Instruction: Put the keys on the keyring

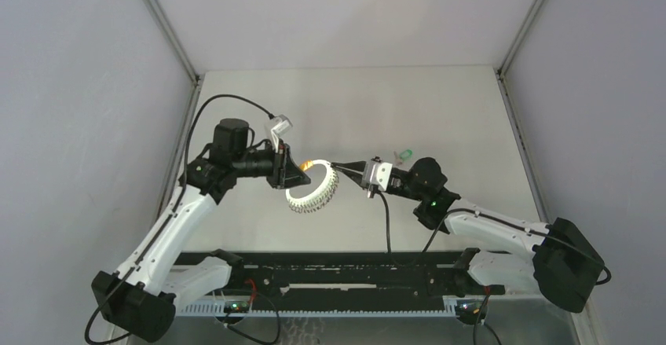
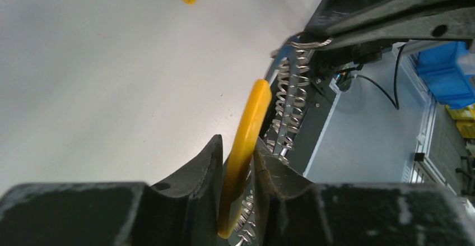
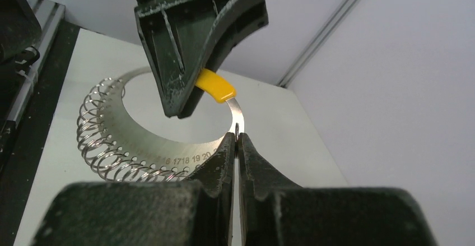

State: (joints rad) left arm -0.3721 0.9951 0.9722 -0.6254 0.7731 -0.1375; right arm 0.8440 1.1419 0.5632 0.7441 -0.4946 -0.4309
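The keyring (image 1: pixel 314 200) hangs above the bench (image 1: pixel 393 101) between both arms, the right gripper (image 3: pixel 237 139) clenched on its thin metal edge and the left gripper (image 2: pixel 238 145) straddling its yellow section, though I cannot tell whether it pinches.
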